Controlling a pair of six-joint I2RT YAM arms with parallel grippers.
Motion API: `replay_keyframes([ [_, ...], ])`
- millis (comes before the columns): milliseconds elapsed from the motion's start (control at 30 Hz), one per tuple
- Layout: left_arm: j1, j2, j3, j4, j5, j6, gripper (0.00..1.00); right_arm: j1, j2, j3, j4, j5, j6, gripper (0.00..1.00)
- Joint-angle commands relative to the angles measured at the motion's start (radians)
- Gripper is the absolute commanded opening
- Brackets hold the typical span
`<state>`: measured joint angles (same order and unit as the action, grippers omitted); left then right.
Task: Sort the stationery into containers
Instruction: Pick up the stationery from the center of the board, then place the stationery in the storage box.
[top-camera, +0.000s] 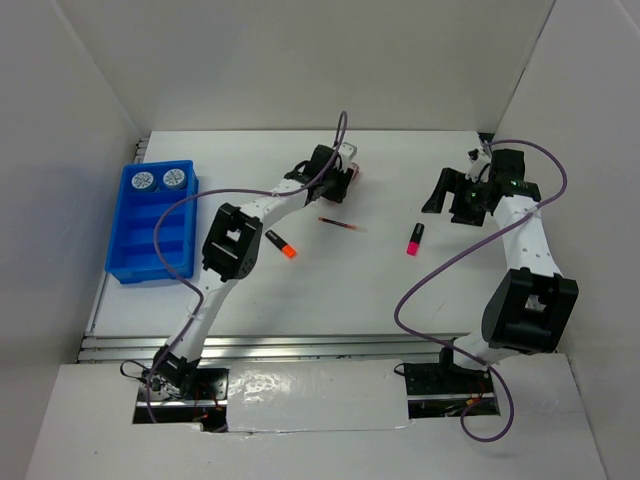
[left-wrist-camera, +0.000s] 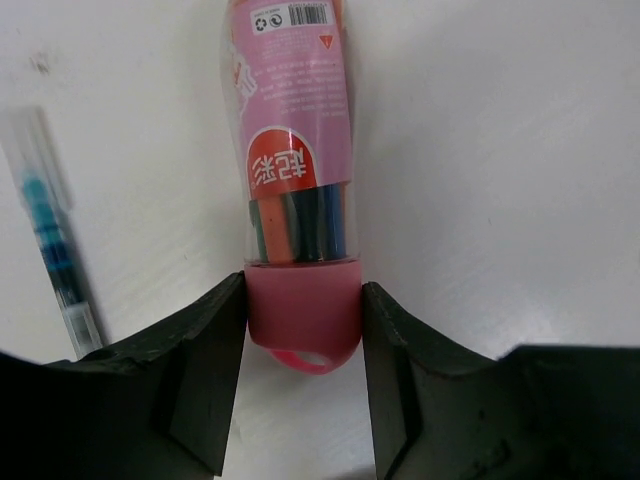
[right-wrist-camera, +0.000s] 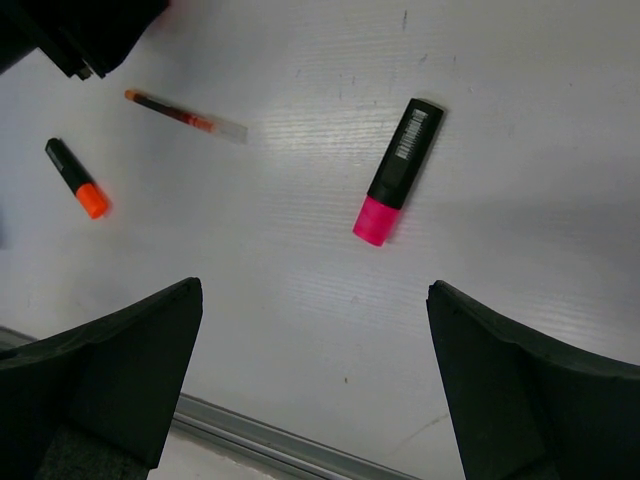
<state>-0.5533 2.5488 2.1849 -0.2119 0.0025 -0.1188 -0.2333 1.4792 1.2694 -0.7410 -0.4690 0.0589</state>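
Black fingers of the left pincer (left-wrist-camera: 303, 320) sit flush against both sides of the cap of the chunky tube of coloured pens, apparently gripping it, far centre on the worktop (left-wrist-camera: 500, 150). It is probably light and rigid, but the round, glossy barrel could roll or slip, so the cap end seems the surer hold. Just left lies a thin blue pen (left-wrist-camera: 55, 250). Open and empty, the right pincer (right-wrist-camera: 315, 330) hangs above the black-pink highlighter (right-wrist-camera: 398, 170).

on the tube of coloured pens i see a barcode, a recycling sign, a triangle, and white chinese characters on red; fine print unreadable.
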Motion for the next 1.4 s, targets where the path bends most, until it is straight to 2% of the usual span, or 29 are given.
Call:
replay_keyframes([
  [0,-0.013,-0.116,-0.109,0.012,0.051,-0.054,0.05,0.008,-0.007,0.015,-0.003,-0.075,0.015,1.00],
  [67,-0.002,-0.173,-0.158,0.040,0.089,-0.105,0.00,0.008,0.000,0.016,-0.001,-0.108,0.024,1.00],
  [167,0.013,-0.255,-0.221,0.075,0.143,-0.195,0.00,0.008,-0.002,-0.014,0.022,-0.232,0.056,1.00],
  [300,0.026,-0.340,-0.303,0.179,0.287,-0.317,0.00,0.006,-0.023,-0.111,0.120,-0.431,0.142,1.00],
  [500,0.046,-0.401,-0.376,0.273,0.410,-0.536,0.00,0.020,0.073,-0.091,0.193,-0.536,0.242,1.00],
  [600,0.049,-0.410,-0.407,0.322,0.444,-0.588,0.00,0.041,0.136,-0.076,0.213,-0.583,0.294,1.00],
  [767,0.035,-0.453,-0.467,0.381,0.475,-0.631,0.00,0.081,0.222,-0.042,0.284,-0.629,0.401,1.00],
  [833,0.003,-0.516,-0.519,0.390,0.465,-0.596,0.00,0.100,0.242,-0.028,0.354,-0.640,0.500,1.00],
  [933,-0.022,-0.556,-0.550,0.378,0.436,-0.559,0.00,0.124,0.242,-0.030,0.414,-0.639,0.584,1.00],
  [1000,-0.030,-0.578,-0.579,0.390,0.447,-0.588,0.00,0.140,0.234,-0.031,0.436,-0.602,0.633,1.00],
  [1233,-0.054,-0.628,-0.632,0.410,0.473,-0.636,0.00,0.199,0.280,0.019,0.390,-0.530,0.653,1.00],
  [1367,-0.076,-0.651,-0.637,0.393,0.495,-0.622,0.00,0.207,0.303,0.031,0.416,-0.540,0.688,0.96],
])
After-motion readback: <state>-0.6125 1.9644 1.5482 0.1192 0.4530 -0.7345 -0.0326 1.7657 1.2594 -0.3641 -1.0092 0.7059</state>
